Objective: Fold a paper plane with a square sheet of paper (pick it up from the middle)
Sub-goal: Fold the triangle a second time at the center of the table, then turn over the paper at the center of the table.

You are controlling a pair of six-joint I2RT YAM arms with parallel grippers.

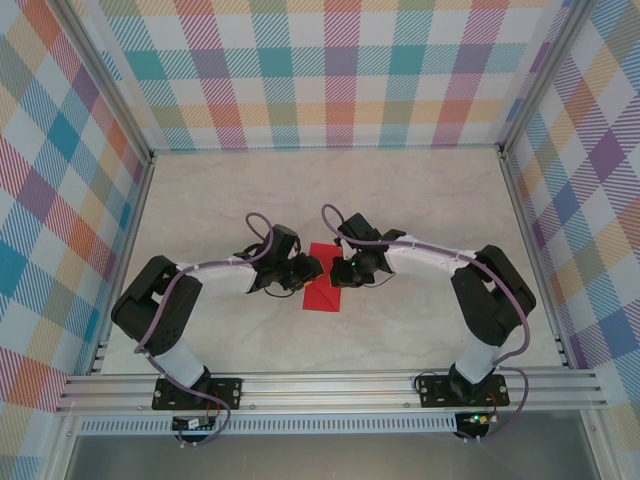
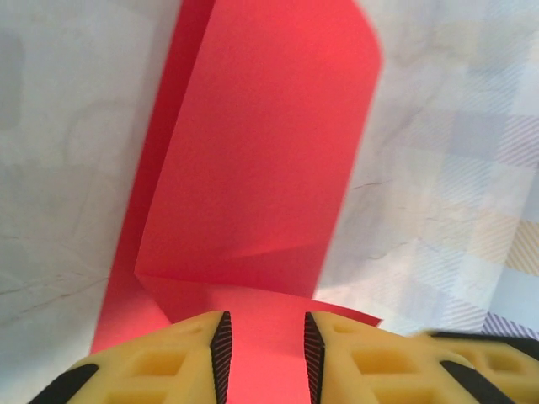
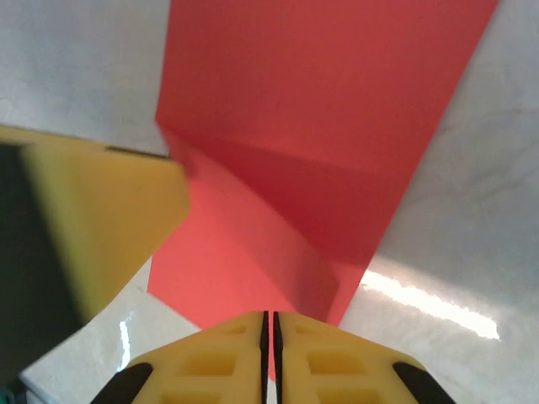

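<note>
Folded red, the square sheet of paper [image 1: 322, 292] lies mid-tabletop [image 1: 420, 190], long axis near-to-far, flanked by both arms. Your left pincer [image 2: 265, 337] straddles one edge, jaws parted, released. Your right pincer [image 3: 269, 324], equally near, looks clenched on the opposite edge.

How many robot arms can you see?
2. The left arm reaches in from the left, the right arm from the right; both meet at the red paper mid-table.

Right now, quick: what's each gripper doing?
Left gripper: jaws open, over the paper.
Right gripper: jaws shut at the paper's edge; cannot tell if it is pinched.
</note>
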